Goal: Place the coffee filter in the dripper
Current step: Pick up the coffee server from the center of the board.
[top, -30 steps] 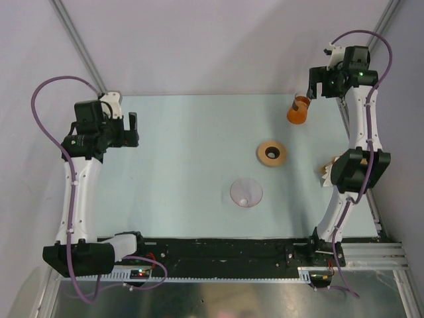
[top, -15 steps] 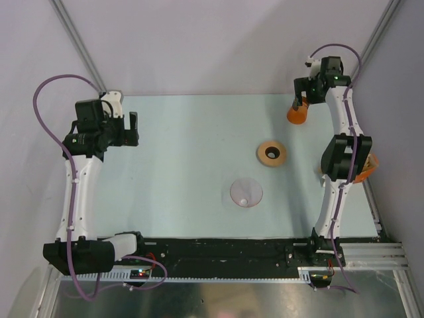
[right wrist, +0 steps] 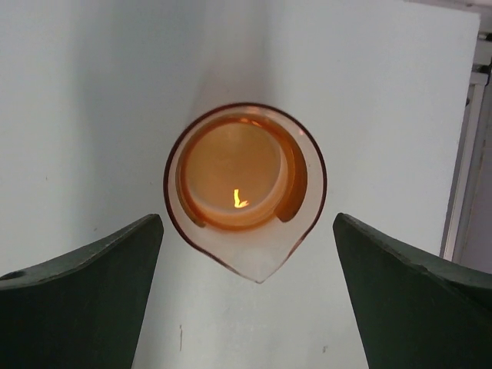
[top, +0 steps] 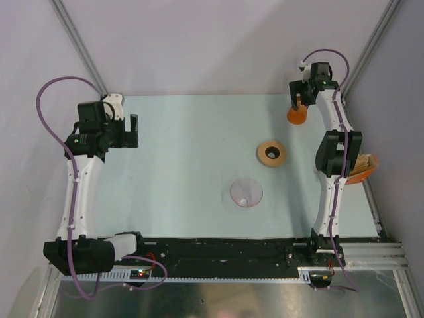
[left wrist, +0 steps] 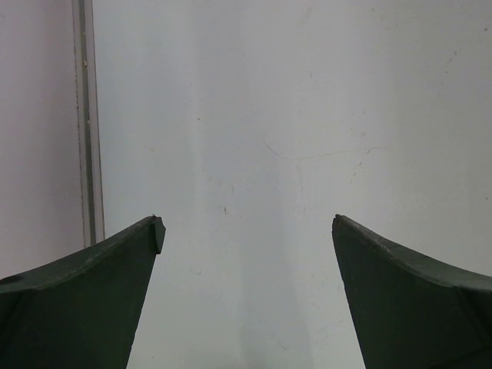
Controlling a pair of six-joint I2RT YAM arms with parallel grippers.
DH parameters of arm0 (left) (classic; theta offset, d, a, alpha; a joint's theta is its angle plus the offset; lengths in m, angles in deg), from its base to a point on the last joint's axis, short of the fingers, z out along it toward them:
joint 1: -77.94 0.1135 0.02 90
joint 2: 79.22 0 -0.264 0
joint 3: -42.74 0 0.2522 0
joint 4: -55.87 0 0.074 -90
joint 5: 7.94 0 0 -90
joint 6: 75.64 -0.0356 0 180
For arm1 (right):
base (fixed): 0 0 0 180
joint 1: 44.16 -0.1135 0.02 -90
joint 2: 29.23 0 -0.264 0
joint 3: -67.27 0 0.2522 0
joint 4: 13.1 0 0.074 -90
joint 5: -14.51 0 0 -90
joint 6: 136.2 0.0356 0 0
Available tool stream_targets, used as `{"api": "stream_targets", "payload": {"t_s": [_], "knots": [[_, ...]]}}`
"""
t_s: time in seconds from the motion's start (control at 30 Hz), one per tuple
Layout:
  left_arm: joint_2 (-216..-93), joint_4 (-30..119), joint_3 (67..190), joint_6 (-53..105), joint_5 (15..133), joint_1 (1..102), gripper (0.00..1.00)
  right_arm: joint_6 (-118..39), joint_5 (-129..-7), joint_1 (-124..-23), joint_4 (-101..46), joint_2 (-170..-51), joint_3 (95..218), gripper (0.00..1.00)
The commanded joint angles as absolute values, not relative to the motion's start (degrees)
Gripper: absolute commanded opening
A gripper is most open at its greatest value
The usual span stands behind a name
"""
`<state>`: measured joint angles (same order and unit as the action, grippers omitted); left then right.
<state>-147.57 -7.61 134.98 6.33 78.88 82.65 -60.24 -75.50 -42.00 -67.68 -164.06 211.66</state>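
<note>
Right fingers (right wrist: 77,300) spread, seemingly above orange cup (right wrist: 234,181), far from clear dripper (top: 246,193).

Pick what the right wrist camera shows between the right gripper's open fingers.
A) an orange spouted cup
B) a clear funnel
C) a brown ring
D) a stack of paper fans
A: the right wrist view looks down on the orange spouted cup, framed by the spread fingers of the right gripper.

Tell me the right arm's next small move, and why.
Probably lower the right gripper straight down around the orange vessel. In the wrist view the vessel sits centred between wide-open jaws, untouched; the gripper looks to hover above it, so descending should come before closing.
</note>
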Motion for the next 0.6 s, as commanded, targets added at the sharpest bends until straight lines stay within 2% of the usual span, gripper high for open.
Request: {"api": "stream_targets", "payload": {"t_s": [0.0, 0.57], "knots": [[-146.74, -5.49, 135.20, 5.18, 79.55, 82.44, 0.98, -60.46, -78.15, -43.26, -63.74, -165.31, 216.32, 1.00], [-147.93, -5.07, 135.95, 4.75, 78.25, 82.48, 0.98, -56.83, -81.97, -43.98, -61.66, -164.92, 214.55, 1.00]]}}
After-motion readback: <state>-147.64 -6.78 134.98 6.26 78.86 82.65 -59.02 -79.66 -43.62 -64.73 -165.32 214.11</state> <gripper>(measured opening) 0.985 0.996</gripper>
